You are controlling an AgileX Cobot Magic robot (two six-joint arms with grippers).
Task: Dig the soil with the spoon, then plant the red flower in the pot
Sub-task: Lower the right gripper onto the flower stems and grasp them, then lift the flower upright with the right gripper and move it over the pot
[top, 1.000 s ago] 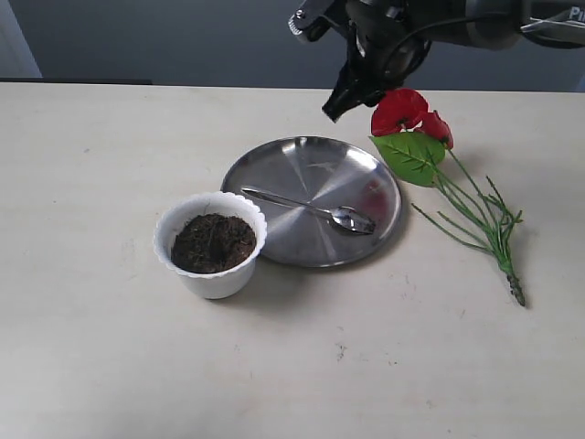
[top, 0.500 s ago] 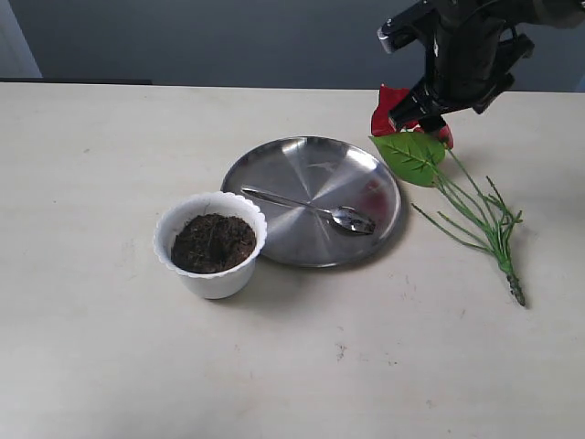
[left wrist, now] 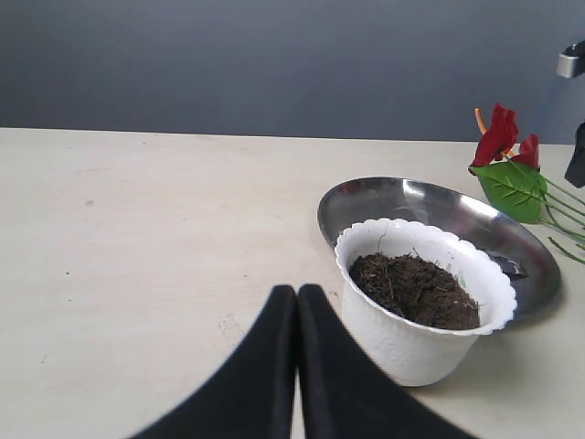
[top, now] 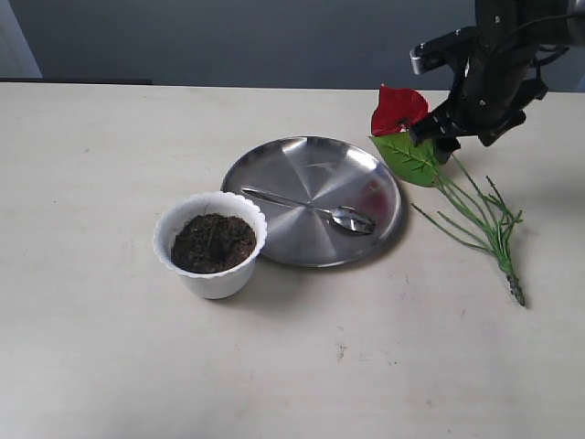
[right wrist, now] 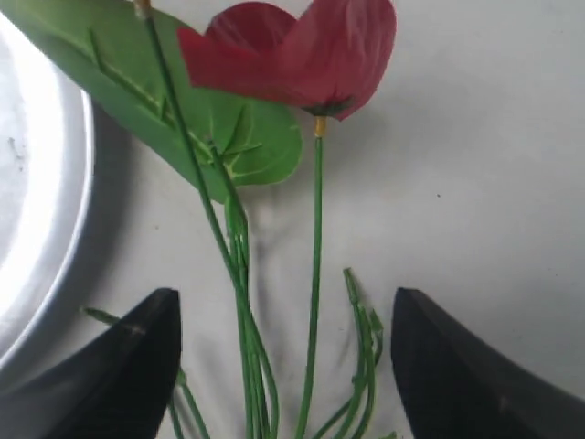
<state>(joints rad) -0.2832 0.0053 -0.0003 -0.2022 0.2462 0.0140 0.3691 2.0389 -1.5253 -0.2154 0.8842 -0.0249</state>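
Our left jaws were pressed together short of the pot [top: 216,282], its soil [top: 213,242] undug; the spoon [top: 311,208] lay on the plate [top: 311,169]. At the plate's two o'clock our right jaws had swung over the red flower [top: 399,110] and spread wide (skipping the digging, we judged).

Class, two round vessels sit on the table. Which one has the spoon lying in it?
The flat shiny steel plate: the spoon lies on it. The white scalloped pot beside it holds only soil.

spoon [top: 311,208] on steel plate [top: 306,165], pot [top: 208,280] of soil [top: 213,242], red flower [top: 398,108] beside
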